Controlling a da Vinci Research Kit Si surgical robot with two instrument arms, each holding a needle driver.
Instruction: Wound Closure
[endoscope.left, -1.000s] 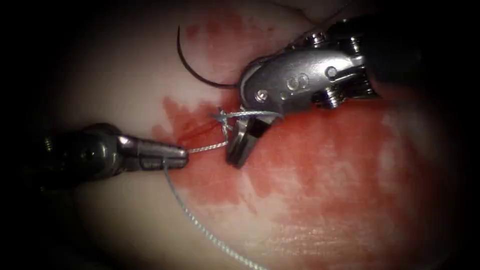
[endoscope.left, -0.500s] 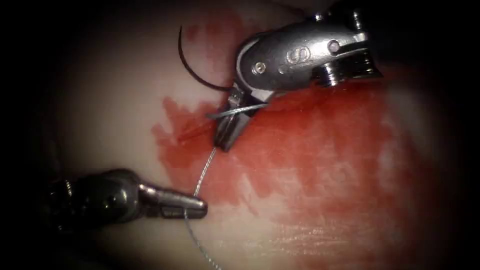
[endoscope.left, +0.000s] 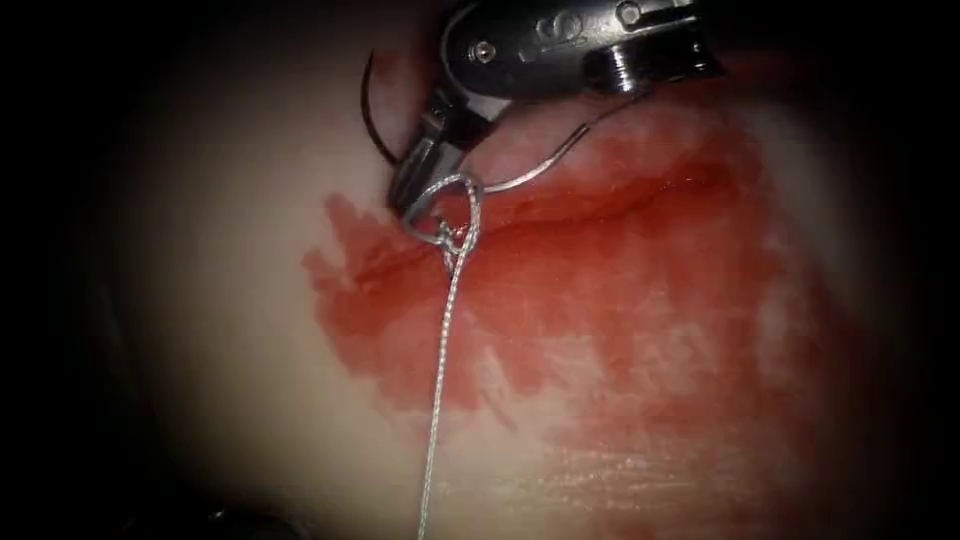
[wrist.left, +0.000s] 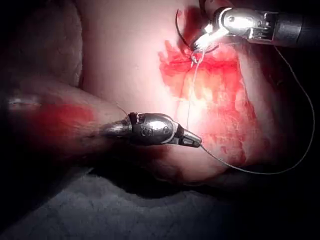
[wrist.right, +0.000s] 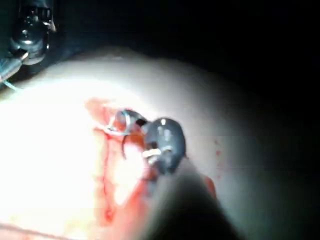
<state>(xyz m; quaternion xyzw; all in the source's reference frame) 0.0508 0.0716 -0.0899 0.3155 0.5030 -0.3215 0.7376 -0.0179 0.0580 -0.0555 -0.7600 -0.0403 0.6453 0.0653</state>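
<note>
My right tool reaches down from above onto the left end of the cut. Its jaws are shut on the thread, and a small loop lies round their tip, just above a knot. From the knot one strand runs taut straight down. My left tool holds that strand in its shut jaws, well away from the wound. The dark curved needle lies free on the tissue, to the left of the right tool; neither tool holds it.
Red fluid covers the tissue around and to the right of the cut. A second strand curves from the loop up under the right tool. A long slack thread arcs beyond the left tool. Dark cloth lies below the tissue.
My left tool has pulled the thread down and out of the endoscope view. The right tool moved up and left, and the thread wound round its jaws has drawn down into a small loop.
</note>
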